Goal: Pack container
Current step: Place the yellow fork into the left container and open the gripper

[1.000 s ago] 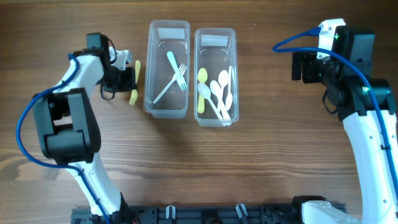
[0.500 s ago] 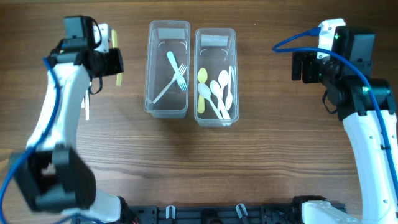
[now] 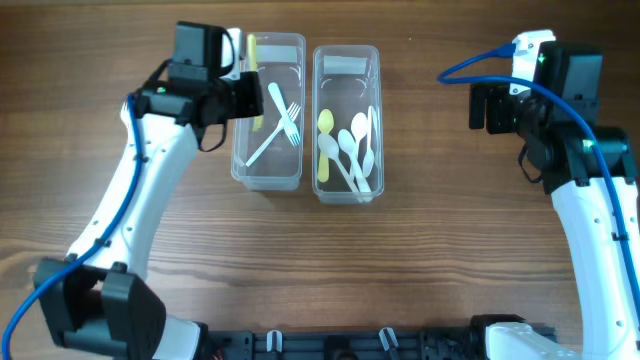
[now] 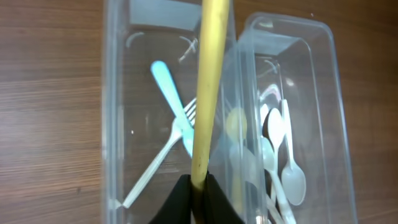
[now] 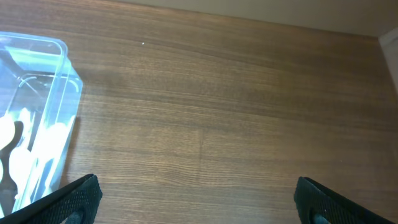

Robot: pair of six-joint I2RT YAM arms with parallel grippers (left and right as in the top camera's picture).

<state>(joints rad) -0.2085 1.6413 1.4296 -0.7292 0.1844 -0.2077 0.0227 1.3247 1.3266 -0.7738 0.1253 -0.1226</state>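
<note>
The left fingers [image 4: 180, 198] are closed around the middle of a yellow utensil [image 4: 208, 93], pinching its handle between them. The right fingers [image 5: 81, 194] stand wide apart with nothing between them.

Everything rests on a brown wood-grain surface [image 3: 400, 260]. In the right wrist view a pale strip [image 5: 280, 9] runs past its far edge. Two clear containers stand side by side near the far edge, their long walls just beside each other. The left container [image 3: 238, 150] holds a light blue fork [image 3: 276, 100] and a white fork [image 3: 270, 135], crossed. The right container [image 3: 378, 120] holds a yellow spoon [image 3: 324, 140] and several white spoons [image 3: 358, 150].

The overhead view sets the yellow utensil lengthwise above the left part of the left container, its handle pointing far. The left wrist view shows only its handle and the grip on it, with the handle running over the right part of the left container. Its head shows on the near side of the left gripper, and neither view shows whether it touches the plastic. Only the right wrist view shows how the right fingers stand, and it catches one corner of the right container at the left.

The right arm [image 3: 580, 150] hangs well to the right of both containers, over bare wood. The near half of the surface lies bare down to a black rail [image 3: 330, 345] along the near edge.
</note>
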